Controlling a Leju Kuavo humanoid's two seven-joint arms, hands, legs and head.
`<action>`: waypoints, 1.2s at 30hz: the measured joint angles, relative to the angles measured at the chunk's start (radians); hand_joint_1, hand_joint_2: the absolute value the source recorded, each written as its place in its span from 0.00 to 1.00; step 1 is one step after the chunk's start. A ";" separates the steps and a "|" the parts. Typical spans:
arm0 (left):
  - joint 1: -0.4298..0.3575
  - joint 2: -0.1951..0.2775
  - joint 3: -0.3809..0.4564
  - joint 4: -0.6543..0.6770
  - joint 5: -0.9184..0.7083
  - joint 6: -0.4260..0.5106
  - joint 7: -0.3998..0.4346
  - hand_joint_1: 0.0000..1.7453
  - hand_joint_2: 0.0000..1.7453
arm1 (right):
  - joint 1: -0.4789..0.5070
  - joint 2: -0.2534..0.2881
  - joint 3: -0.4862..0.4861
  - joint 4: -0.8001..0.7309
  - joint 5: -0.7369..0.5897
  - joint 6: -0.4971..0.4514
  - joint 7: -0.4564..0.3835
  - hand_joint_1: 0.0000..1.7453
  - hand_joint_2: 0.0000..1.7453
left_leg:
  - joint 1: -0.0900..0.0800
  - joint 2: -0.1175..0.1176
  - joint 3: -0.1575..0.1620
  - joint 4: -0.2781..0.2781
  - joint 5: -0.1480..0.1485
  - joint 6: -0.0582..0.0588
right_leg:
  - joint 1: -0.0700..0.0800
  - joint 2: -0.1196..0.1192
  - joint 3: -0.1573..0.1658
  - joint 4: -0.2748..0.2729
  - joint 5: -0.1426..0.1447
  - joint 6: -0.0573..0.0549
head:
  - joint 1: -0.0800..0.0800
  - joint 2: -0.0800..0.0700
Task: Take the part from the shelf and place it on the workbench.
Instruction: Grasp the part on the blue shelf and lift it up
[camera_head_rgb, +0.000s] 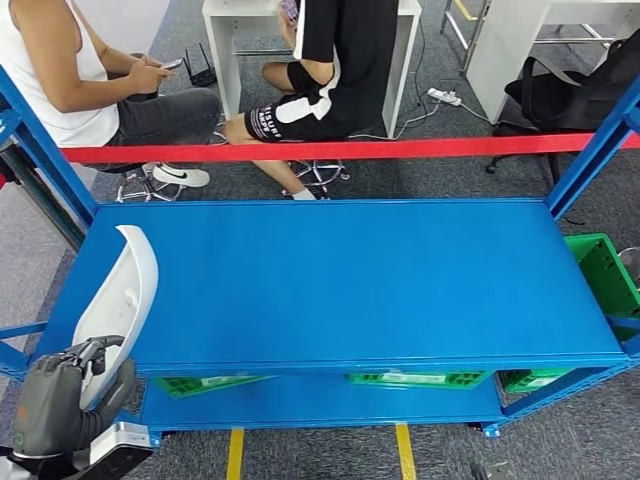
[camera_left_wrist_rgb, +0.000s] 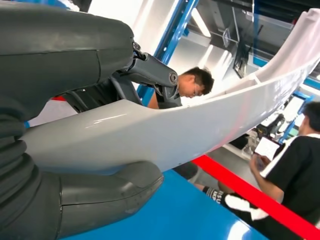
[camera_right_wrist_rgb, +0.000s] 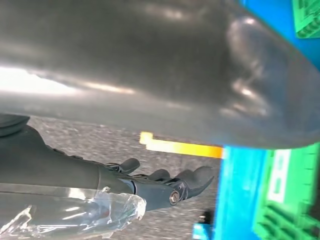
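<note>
I am holding the white part (camera_head_rgb: 121, 295) in my left hand (camera_head_rgb: 60, 395), thumb (camera_left_wrist_rgb: 109, 192) under it and fingers (camera_left_wrist_rgb: 153, 72) over its top edge, so it is clamped between them at its near end. From that grip its long axis is running away from me and a little to the right, rising over the near left corner of the blue shelf (camera_head_rgb: 340, 285); whether its far end is touching the surface I cannot tell. My right hand (camera_right_wrist_rgb: 166, 185) is hanging low beside the rack, over grey floor and a yellow line (camera_right_wrist_rgb: 181, 146), fingers loosely extended and gripping nothing, so the left is the one doing the carrying. Under the top deck, green bins (camera_head_rgb: 411, 379) are sitting on the lower level. Beyond a red tape (camera_head_rgb: 340, 150), two people are sitting near a white desk (camera_head_rgb: 241, 25). I see no workbench ahead, so I judge a turn comes next.
</note>
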 joint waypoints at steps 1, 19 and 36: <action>0.000 0.000 0.000 0.000 0.001 0.000 0.000 1.00 1.00 | 0.002 0.010 -0.014 0.000 0.011 0.009 0.003 0.00 0.00 | -0.002 0.006 -0.014 0.001 0.010 0.001 | 0.000 0.000 -0.002 0.049 -0.019 0.001 | 0.001 0.000; -0.038 -0.080 0.036 0.003 0.344 -0.146 -0.253 1.00 1.00 | -0.018 0.297 -0.439 -0.006 0.358 0.346 -0.093 0.00 0.00 | 0.008 -0.004 -0.088 0.254 -0.094 -0.067 | 0.004 0.025 0.120 -0.245 0.146 -0.053 | -0.003 0.000; -0.089 -0.142 0.053 0.012 0.383 -0.309 -0.245 1.00 1.00 | 0.004 0.420 -0.623 -0.048 0.335 0.338 -0.066 0.00 0.00 | -0.004 0.053 -0.052 -0.001 0.040 -0.011 | 0.008 -0.024 0.127 -0.048 0.061 -0.015 | 0.009 0.000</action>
